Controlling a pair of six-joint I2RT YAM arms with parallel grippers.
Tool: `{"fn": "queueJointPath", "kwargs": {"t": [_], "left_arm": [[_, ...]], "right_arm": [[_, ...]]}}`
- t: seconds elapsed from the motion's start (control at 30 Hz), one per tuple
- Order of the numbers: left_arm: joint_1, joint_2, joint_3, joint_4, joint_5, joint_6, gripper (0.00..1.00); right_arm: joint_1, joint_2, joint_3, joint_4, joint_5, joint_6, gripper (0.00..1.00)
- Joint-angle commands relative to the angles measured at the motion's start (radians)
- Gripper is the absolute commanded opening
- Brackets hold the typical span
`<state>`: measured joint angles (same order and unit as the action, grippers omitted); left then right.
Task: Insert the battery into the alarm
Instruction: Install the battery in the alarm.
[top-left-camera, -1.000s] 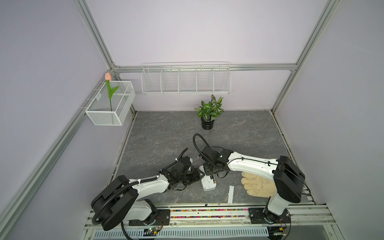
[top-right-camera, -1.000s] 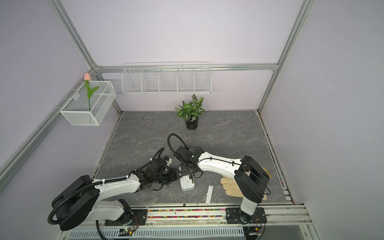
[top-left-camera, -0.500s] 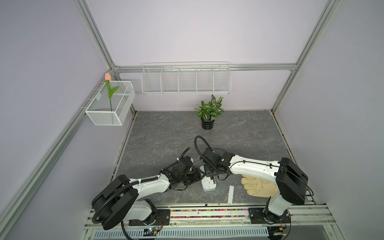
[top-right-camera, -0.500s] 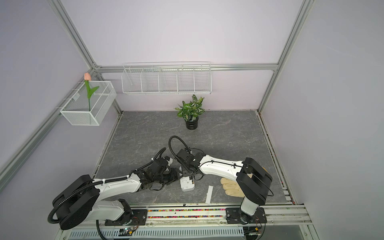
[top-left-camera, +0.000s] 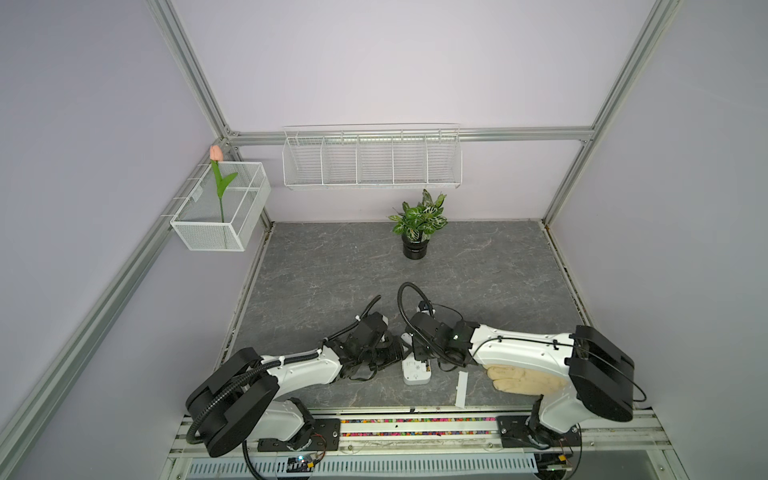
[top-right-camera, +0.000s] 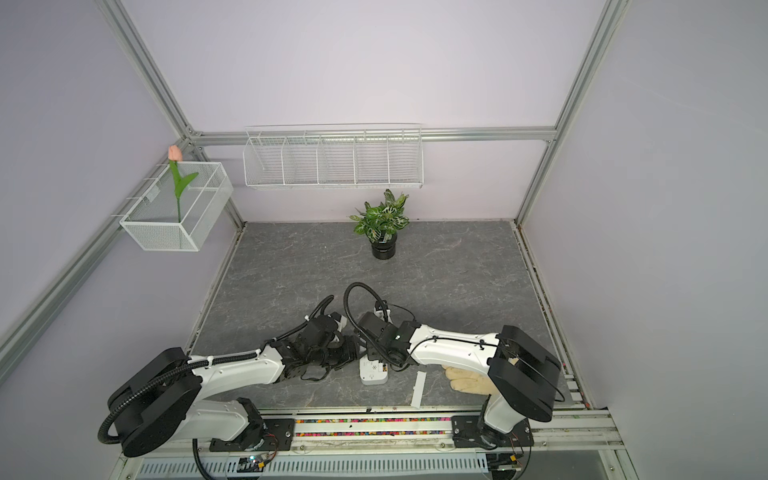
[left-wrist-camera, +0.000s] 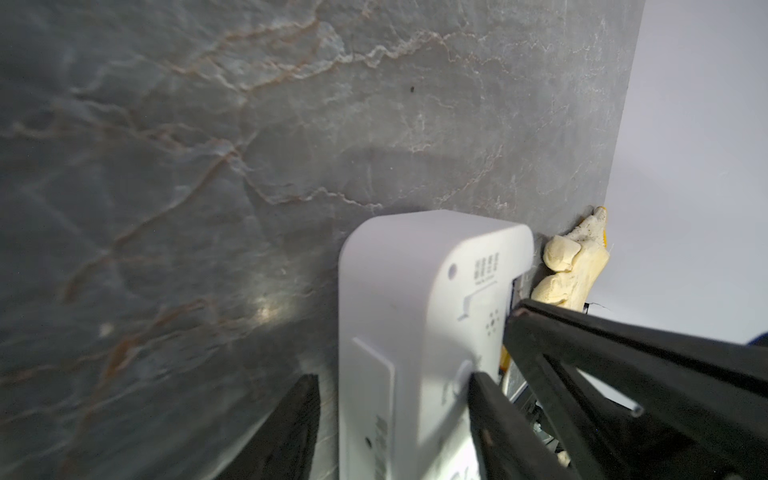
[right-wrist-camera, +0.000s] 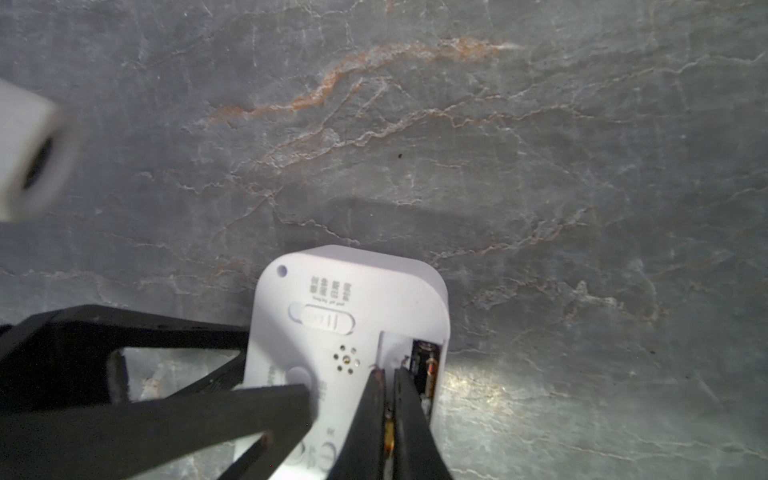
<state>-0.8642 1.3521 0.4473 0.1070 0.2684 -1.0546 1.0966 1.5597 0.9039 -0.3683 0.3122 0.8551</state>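
We logged the alarm (top-left-camera: 417, 372) back-up near the front edge of the worktop (top-left-camera: 332, 282). Left jaws straddled its side, grip we couldn't tell. Right jaws clenched, tips at the open bay beside the battery (right-wrist-camera: 424, 365).

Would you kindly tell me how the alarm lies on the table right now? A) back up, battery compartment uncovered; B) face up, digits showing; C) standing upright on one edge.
A: the right wrist view shows the alarm lying white back up, its slide switch and uncovered battery compartment in sight.
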Motion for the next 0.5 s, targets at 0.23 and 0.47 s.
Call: {"fn": "queueJointPath", "kwargs": {"t": [0.23, 0.47], "left_arm": [[-0.004, 0.030, -0.013, -0.105, -0.084, -0.016, 0.59], [-0.007, 0.025, -0.013, -0.110, -0.090, -0.019, 0.59]], "right_arm": [[0.055, 0.040, -0.181, 0.016, -0.151, 0.048, 0.11], [0.074, 0.042, -0.210, 0.001, -0.128, 0.045, 0.11]]}}
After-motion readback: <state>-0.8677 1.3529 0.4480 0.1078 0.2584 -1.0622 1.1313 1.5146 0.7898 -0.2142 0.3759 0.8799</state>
